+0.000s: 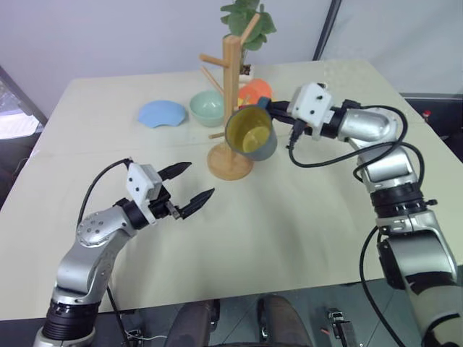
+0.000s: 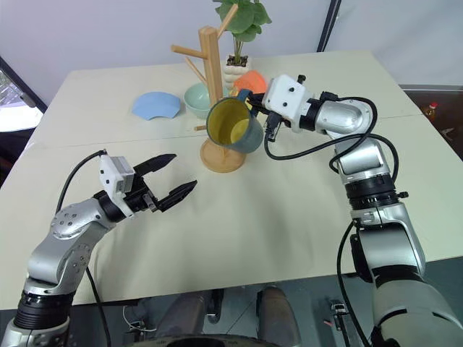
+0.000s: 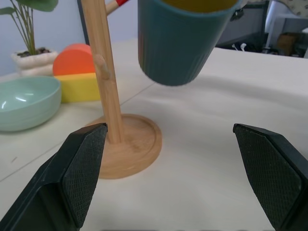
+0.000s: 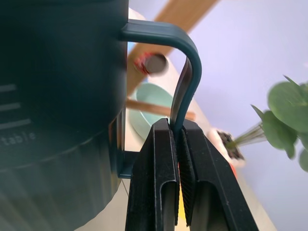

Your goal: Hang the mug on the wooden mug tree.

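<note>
The dark teal mug with a yellow inside hangs in the air, tipped with its mouth toward me, right beside the wooden mug tree and over its round base. My right gripper is shut on the mug's loop handle, and reaches in from the right. A peg of the tree runs just behind the handle. My left gripper is open and empty, well above the table in front of and to the left of the tree's base; its fingers frame the post.
Behind the tree stand a pale green bowl, a blue plate, an orange rounded piece and a potted plant. The cream table stretches wide in front of the tree.
</note>
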`<state>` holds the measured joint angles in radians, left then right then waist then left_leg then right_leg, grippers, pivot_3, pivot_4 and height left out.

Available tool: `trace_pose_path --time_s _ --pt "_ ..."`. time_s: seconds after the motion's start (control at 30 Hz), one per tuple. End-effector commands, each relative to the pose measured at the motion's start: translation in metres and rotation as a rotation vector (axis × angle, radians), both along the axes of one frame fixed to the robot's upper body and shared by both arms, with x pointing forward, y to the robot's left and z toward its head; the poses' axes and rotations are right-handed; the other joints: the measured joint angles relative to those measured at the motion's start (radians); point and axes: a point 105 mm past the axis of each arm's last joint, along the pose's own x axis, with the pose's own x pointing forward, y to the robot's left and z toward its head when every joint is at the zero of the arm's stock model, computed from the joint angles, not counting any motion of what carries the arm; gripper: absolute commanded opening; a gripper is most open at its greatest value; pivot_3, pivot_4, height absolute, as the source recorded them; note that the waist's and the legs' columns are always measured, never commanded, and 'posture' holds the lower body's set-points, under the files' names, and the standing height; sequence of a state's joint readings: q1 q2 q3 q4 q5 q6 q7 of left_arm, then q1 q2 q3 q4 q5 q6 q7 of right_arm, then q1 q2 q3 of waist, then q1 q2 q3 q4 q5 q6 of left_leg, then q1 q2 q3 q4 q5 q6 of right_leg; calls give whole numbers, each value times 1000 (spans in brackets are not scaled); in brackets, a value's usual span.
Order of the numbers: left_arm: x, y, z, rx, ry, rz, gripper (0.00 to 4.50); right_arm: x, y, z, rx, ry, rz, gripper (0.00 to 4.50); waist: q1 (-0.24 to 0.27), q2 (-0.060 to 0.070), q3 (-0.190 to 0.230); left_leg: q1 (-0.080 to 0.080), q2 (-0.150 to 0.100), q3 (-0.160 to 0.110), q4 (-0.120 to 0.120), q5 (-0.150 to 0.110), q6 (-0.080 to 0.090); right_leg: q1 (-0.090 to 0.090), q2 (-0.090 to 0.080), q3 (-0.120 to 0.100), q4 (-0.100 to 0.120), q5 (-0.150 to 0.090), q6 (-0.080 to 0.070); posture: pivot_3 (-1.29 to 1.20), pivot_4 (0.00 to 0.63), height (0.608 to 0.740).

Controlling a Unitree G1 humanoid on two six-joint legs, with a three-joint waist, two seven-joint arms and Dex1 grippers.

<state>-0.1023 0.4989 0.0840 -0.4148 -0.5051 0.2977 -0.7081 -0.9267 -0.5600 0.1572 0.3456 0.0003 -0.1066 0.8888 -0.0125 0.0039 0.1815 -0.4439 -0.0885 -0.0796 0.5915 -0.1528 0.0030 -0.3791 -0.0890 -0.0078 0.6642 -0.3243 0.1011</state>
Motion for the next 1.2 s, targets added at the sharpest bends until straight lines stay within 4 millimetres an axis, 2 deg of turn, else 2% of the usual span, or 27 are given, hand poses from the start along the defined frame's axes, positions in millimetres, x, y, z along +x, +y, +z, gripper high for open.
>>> trace_pose_path --time_s 0.03,0.33,0.43,0.6,0.77,0.87,0.97,1.1,1.2 --pt "-4 5 25 -45 -81 16 4500 2 13 21 -16 -74 19 36 -1 0 0 0 0 0 0 0 0 -1 0 0 0 0 0 0 150 740" --pt "-6 6 34 -57 -98 20 4500 9 21 23 -46 -77 18 36 1 0 0 0 0 0 0 0 0 -3 1 1 0 0 0 0 150 740" --pt "-7 5 35 -58 -99 20 4500 8 21 25 -46 -80 17 1019 1 0 0 0 0 0 0 0 -1 -3 1 1 1 0 0 0 150 740" --pt "-4 4 35 -58 -101 18 4500 8 14 35 -42 -118 -12 3481 0 0 0 0 0 0 0 0 -1 -3 1 1 1 0 0 0 150 740" --pt "-1 8 33 -59 -91 41 4500 4 -13 46 13 -123 -71 3481 3 0 0 0 0 0 0 0 -1 -4 1 1 1 0 0 0 150 740" --pt "8 22 25 -83 -54 134 4500 -1 -44 42 197 -27 -111 3481 7 -1 0 0 0 0 0 0 -1 -2 1 1 1 0 0 0 150 740" --pt "19 45 11 -127 -17 291 4500 -8 -68 20 416 119 -133 3481 8 -1 0 1 0 -1 0 0 0 1 1 1 0 0 0 0 150 740" --pt "28 80 -15 -173 42 513 4500 -17 -85 -37 578 321 -184 3481 1 -1 0 1 0 -1 0 0 0 1 1 1 1 0 0 0 150 740" --pt "27 95 -36 -170 86 609 4500 -24 -88 -81 621 415 -237 3481 -2 0 0 1 0 -1 0 0 0 0 1 2 1 0 0 0 150 740"
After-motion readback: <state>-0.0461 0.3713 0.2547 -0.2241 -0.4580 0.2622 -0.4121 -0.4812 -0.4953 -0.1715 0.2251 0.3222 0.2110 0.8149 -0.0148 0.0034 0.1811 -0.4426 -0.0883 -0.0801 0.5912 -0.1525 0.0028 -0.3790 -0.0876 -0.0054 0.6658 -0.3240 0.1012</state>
